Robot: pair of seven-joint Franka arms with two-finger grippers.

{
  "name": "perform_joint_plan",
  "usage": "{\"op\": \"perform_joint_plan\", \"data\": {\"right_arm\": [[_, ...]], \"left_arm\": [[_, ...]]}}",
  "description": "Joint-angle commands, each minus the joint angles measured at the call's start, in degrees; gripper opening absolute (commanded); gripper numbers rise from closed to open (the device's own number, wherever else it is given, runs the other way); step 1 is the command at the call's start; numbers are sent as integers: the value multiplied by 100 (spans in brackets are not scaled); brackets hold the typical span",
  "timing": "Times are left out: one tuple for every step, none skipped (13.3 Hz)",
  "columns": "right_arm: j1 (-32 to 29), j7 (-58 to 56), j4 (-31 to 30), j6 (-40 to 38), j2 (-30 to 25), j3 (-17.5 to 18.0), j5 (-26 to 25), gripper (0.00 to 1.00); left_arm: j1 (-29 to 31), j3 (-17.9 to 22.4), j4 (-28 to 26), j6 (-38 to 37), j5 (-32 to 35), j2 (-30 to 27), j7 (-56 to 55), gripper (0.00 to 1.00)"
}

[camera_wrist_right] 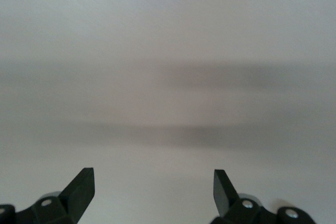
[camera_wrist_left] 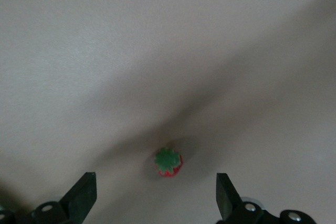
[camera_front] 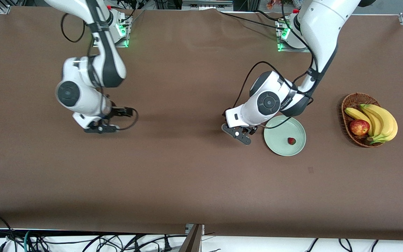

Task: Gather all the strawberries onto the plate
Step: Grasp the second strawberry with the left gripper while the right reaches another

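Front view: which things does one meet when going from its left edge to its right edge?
Right gripper → left gripper → plate → strawberry on the plate → basket → apple → bananas.

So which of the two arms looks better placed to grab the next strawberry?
Left. Its gripper hangs open over a strawberry on the cloth beside the plate. The right gripper sees only bare cloth.
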Motion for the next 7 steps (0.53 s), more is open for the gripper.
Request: {"op": "perform_joint_plan", "data": {"right_arm": [[129,-625,-1202,497,-805,-514,-363,100],[129,-827,-1571,717,-980,-708,-469,100],[129,-995,-1923,893,-1113,-927,-478,100],[129,-1083,-2213,1086,-1184,-1103,-478,100],[129,-1206,-2530,1402,-1202,-1253,-478,100],[129,-1320,-2829,1779,-1202,-1368,-478,100],[120,-1374,-3153,2218,-1202,-1421,-470,100]], "left_arm": [[-97,55,-468,576,110,-86,-36,100],[-141,55,-591,892,110,2,-44,100],[-159,55,-697,1130,110,29,-53,100],[-228,63,-776,1263,110,55,-123,100],[-255,72,-794,1281,110,64,-158,100],[-264,72,-794,1290,110,90,-159,100],[-264,72,-794,1290,119,143,-159,100]]}}
